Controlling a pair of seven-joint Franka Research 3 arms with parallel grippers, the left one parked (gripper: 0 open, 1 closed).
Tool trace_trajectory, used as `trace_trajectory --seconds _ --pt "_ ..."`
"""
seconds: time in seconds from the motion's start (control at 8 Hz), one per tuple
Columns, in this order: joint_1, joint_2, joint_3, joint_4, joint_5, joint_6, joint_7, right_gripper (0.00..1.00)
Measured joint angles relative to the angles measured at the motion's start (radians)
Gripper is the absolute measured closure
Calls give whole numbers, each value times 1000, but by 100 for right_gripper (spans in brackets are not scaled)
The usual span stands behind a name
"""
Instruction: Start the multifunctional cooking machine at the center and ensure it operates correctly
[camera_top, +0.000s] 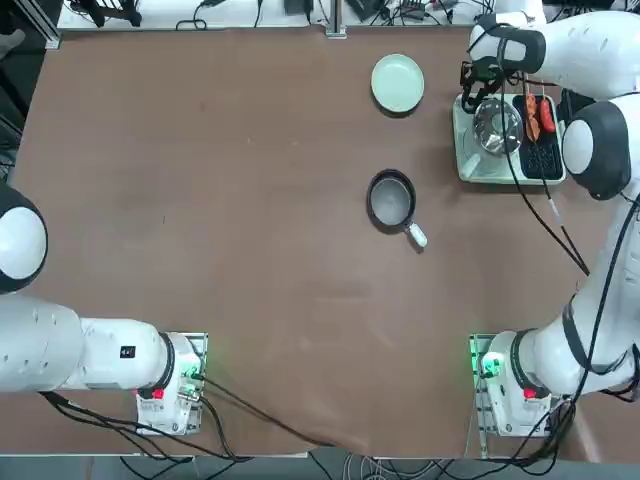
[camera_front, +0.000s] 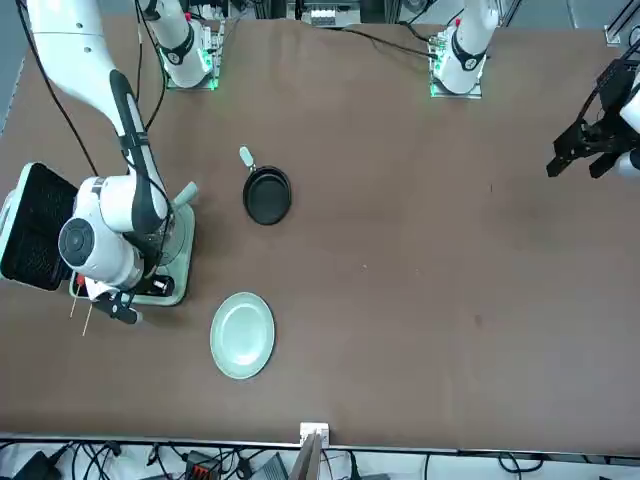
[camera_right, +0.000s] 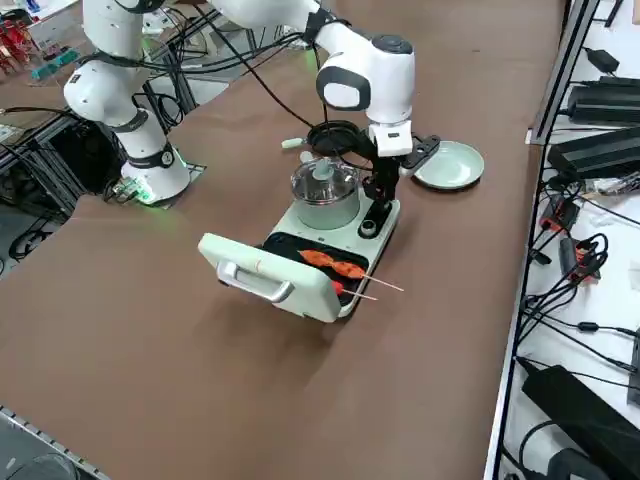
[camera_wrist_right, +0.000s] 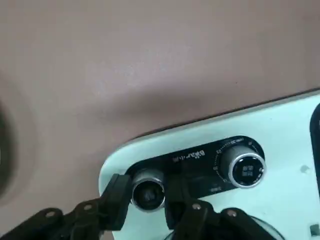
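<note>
Knob (camera_wrist_right: 148, 192) clamped between the jaws of the right gripper (camera_wrist_right: 145, 200), on the dark control strip of the multifunctional cooking machine (camera_right: 335, 235); second knob (camera_wrist_right: 245, 167) just beside it, untouched. Machine itself near the right edge of the brown surface (camera_top: 220, 220), not at its centre. Behind the knobs, steel pot (camera_right: 325, 190) under a glass lid; next to that, grill plate (camera_right: 310, 262) bearing what look like two orange skewered pieces (camera_right: 333, 265), though too small to name surely. Hinged lid (camera_right: 265, 275) swung open at the machine's end away from the knobs. Farther off, small black frying pan (camera_top: 392, 200) with white-tipped handle, well apart; pale green plate (camera_top: 398, 82) near the machine's knob end.
</note>
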Motion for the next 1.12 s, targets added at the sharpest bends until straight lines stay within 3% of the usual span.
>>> trace_trajectory --seconds 1.12 --pt "0 0 1 2 0 -1 -182 60"
